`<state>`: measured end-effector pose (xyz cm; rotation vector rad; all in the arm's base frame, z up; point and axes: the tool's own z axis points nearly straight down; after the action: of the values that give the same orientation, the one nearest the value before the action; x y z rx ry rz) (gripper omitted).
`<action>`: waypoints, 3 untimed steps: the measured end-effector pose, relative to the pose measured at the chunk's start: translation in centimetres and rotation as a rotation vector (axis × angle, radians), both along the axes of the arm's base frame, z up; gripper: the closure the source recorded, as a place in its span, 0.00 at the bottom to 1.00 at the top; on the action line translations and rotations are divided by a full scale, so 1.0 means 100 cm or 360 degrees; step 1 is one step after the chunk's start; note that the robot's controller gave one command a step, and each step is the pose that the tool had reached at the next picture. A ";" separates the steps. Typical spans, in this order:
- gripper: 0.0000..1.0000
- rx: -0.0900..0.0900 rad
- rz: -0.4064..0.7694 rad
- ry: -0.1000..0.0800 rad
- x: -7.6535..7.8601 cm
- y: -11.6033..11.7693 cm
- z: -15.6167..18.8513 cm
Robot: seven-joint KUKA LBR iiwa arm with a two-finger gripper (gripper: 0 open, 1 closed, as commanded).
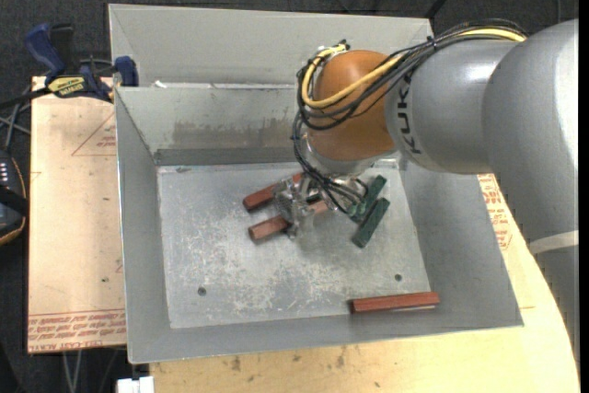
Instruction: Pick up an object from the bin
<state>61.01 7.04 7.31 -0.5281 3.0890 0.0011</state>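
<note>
**Carefully now: a clean grip is being sought among the short red-brown blocks**

Left of the middle of the bin (pixel 230 290), two short red-brown blocks are lying close together. The upper red-brown block (pixel 260 196) is being seen tilted, with the lower red-brown block (pixel 269 229) just below it. Just to their right the pincer (pixel 299 209) is being held low over the floor, under the orange cover (pixel 354 106). It is almost touching both blocks. Whether it is open or closed cannot be told, since its tip is being hidden by the wrist and cables. Nothing is being seen gripped.

One of these two blocks is being judged the likeliest thing to lift. For a good grasp, a single block is best straddled across its narrow sides. Its neighbour is best kept outside the closing path, so that it is not being pushed or pinched along with it.

Further right, a dark green piece (pixel 370 214) is leaning close beside the wrist. It is best left undisturbed during any lift. At the lower right a long red-brown bar (pixel 394 301) is lying well apart, near the front wall, and is being judged no obstacle.
</note>
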 end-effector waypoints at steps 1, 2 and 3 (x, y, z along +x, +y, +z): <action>1.00 0.0000 0.0000 0.0000 0.000 0.000 0.000; 1.00 -0.0001 -0.0026 0.0006 0.015 -0.012 0.111; 1.00 0.0000 -0.0026 0.0007 0.015 -0.012 0.111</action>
<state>62.47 5.88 18.46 -0.5034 3.0973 0.0017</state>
